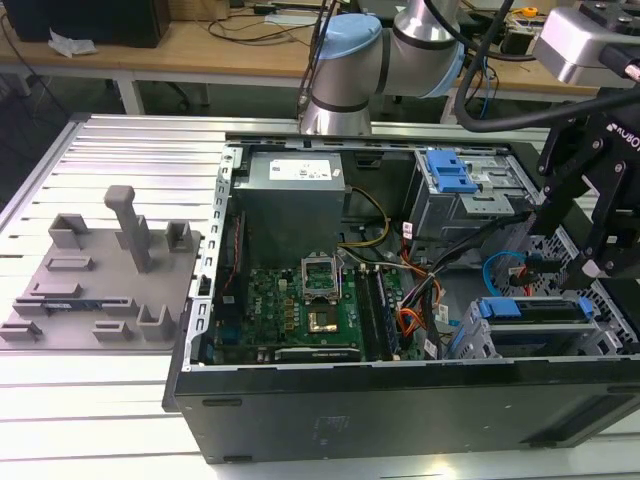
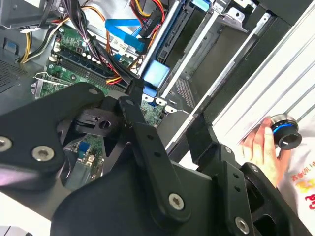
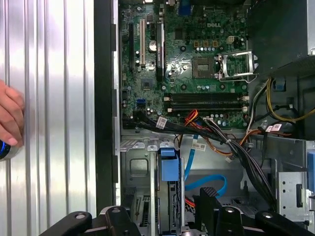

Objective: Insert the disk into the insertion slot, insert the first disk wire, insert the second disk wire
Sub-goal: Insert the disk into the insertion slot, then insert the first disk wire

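One gripper (image 3: 167, 225): hovering over the slot (image 1: 478, 338); it is spread, not gripping.
Disk (image 1: 530, 310): lying in the slot at the exterior view's right, blue carrier end showing, seemingly seated.
Doing it well: probably keeping square to the cage and pressing along its rails only.
Edges: cage walls hugging the disk, with the case (image 1: 400, 400) rim running just beside.
Room: cable bundle (image 3: 236, 147) and blue cable (image 3: 206, 184) crowding one side; a hand (image 3: 9, 118) resting on the table (image 3: 59, 98) outside the case.
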You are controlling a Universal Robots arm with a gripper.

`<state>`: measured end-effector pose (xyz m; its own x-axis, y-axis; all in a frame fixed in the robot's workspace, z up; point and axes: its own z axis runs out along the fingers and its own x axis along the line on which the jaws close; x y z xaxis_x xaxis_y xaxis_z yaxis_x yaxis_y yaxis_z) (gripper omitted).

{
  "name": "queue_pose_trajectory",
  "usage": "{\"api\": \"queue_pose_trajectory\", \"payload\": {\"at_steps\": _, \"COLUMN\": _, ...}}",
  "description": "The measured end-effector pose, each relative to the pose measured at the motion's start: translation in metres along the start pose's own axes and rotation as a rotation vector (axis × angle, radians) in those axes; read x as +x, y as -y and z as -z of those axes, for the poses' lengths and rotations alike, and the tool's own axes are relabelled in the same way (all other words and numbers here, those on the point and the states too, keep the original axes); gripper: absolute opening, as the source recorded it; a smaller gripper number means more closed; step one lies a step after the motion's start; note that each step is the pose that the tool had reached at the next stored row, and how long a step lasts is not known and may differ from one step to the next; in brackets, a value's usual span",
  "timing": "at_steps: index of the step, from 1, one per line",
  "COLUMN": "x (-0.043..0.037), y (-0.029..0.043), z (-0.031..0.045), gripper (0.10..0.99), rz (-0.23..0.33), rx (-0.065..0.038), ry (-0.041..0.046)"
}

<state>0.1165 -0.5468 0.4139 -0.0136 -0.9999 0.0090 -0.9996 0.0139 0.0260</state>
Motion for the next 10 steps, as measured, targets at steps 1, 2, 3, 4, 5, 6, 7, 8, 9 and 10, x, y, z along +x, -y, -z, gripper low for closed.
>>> {"api": "queue_pose_trajectory", "payload": {"at_steps": 1, "x": 0.0000, "y": 0.0000, "z": 0.0000, "gripper": 0.624, "rz": 0.000, "rx": 0.000, "ry": 0.0000}}
{"api": "queue_pose_trajectory", "payload": {"at_steps": 2, "x": 0.0000, "y": 0.0000, "z": 0.0000, "gripper": 0.624, "rz": 0.000, "rx": 0.000, "ry": 0.0000}}
{"api": "queue_pose_trajectory", "payload": {"at_steps": 3, "x": 0.0000, "y": 0.0000, "z": 0.0000, "gripper": 0.624, "rz": 0.000, "rx": 0.000, "ry": 0.0000}}
{"api": "queue_pose_trajectory", "payload": {"at_steps": 4, "x": 0.0000, "y": 0.0000, "z": 0.0000, "gripper": 0.624, "rz": 0.000, "rx": 0.000, "ry": -0.0001}}
{"api": "queue_pose_trajectory", "payload": {"at_steps": 5, "x": 0.0000, "y": 0.0000, "z": 0.0000, "gripper": 0.624, "rz": 0.000, "rx": 0.000, "ry": -0.0001}}
{"api": "queue_pose_trajectory", "payload": {"at_steps": 6, "x": 0.0000, "y": 0.0000, "z": 0.0000, "gripper": 0.624, "rz": 0.000, "rx": 0.000, "ry": -0.0001}}
{"api": "queue_pose_trajectory", "payload": {"at_steps": 7, "x": 0.0000, "y": 0.0000, "z": 0.0000, "gripper": 0.624, "rz": 0.000, "rx": 0.000, "ry": -0.0001}}
{"api": "queue_pose_trajectory", "payload": {"at_steps": 8, "x": 0.0000, "y": 0.0000, "z": 0.0000, "gripper": 0.624, "rz": 0.000, "rx": 0.000, "ry": -0.0001}}
{"api": "queue_pose_trajectory", "payload": {"at_steps": 9, "x": 0.0000, "y": 0.0000, "z": 0.0000, "gripper": 0.624, "rz": 0.000, "rx": 0.000, "ry": -0.0001}}
{"api": "queue_pose_trajectory", "payload": {"at_steps": 10, "x": 0.0000, "y": 0.0000, "z": 0.0000, "gripper": 0.624, "rz": 0.000, "rx": 0.000, "ry": -0.0001}}
